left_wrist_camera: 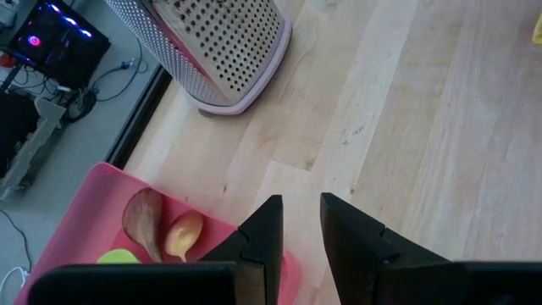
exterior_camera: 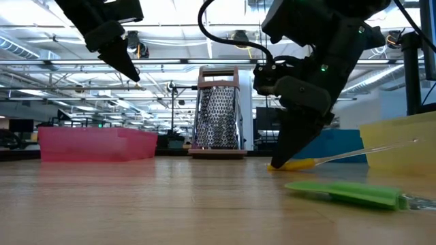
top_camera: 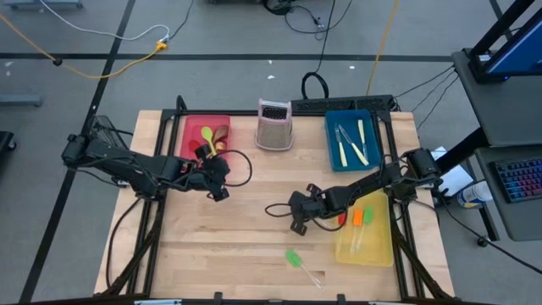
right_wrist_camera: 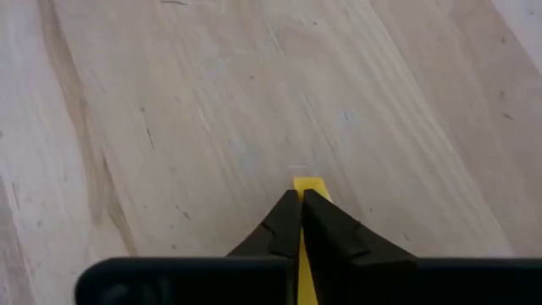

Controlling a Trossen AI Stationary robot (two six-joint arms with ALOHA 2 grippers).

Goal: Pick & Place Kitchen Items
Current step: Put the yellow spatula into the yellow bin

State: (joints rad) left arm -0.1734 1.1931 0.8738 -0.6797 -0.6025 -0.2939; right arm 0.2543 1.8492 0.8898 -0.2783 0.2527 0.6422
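My right gripper (top_camera: 296, 224) is down at the table's middle, shut on a yellow-headed spatula (exterior_camera: 294, 164) whose clear handle (exterior_camera: 371, 150) slants up toward the yellow tray (top_camera: 377, 247). A green-headed spatula (top_camera: 295, 257) lies flat on the wood nearer the table's near edge. Orange and red spatulas (top_camera: 359, 218) lie in the yellow tray. My left gripper (top_camera: 218, 183) hangs open and empty, well above the table, over the near right corner of the red tray (top_camera: 188, 127). That tray holds green, brown and yellowish spoons (left_wrist_camera: 157, 233). Cream-handled knives (top_camera: 359, 142) lie in the blue tray. My right gripper pinches the spatula's yellow head (right_wrist_camera: 309, 183) between its two shut fingers (right_wrist_camera: 284, 222), coming from above and slanting down. The head's free end (exterior_camera: 276, 166) is at the table top while the clear handle rises toward the yellow tray. Whether the head rests on the wood, I cannot tell.
The upright metal box grater (top_camera: 274, 124) stands at the table's far middle, between the red tray and the blue tray (top_camera: 332, 152). Bare wood stretches across the near left part of the table (top_camera: 212, 254). A black cable loops beside my left gripper (top_camera: 241, 165).
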